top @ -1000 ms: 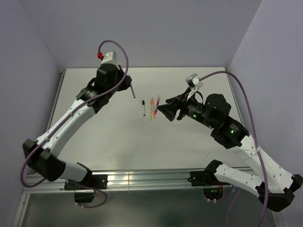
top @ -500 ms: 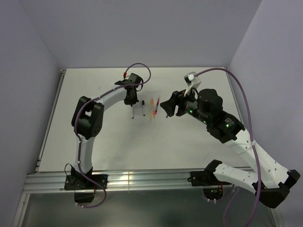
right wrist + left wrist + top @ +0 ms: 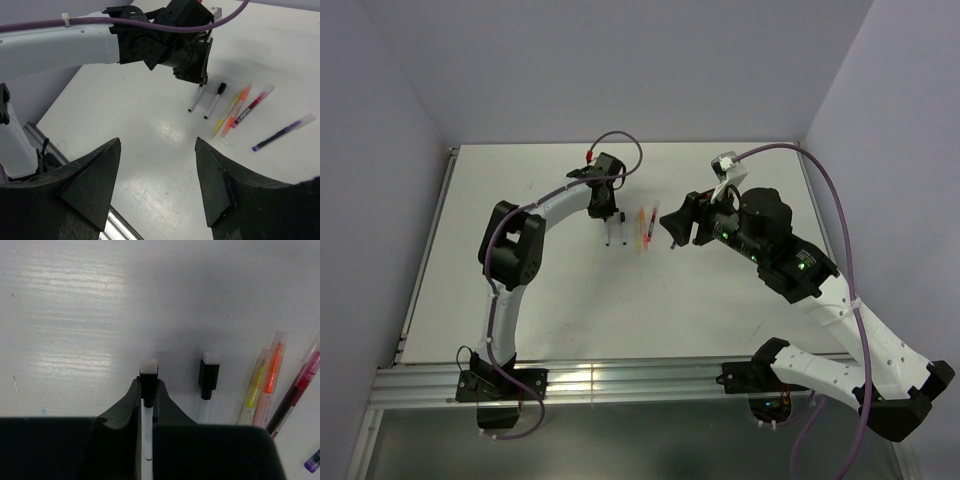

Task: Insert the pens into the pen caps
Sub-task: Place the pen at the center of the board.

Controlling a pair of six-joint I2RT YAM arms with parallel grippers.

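1. My left gripper [image 3: 148, 388] is clamping a white-black pen [image 3: 148, 371], its end pointing toward 12 o'clock.
2. A second white-black pen [image 3: 208, 377] is lying on the table [image 3: 75, 300] just beside it, at 3 o'clock.
3. The yellow pen [image 3: 255, 390], orange pen [image 3: 272, 372], red pen [image 3: 299, 386] and purple pen [image 3: 315, 460] are lying farther toward 3 o'clock.
4. My right gripper [image 3: 157, 185] is hovering, jaws apart, empty.

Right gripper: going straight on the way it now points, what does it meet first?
Probably the left arm: in the wrist view it lies ahead, beyond the fingers of the right gripper. Depth is unclear. At the arm's end is the left gripper, shut on a white-black pen.
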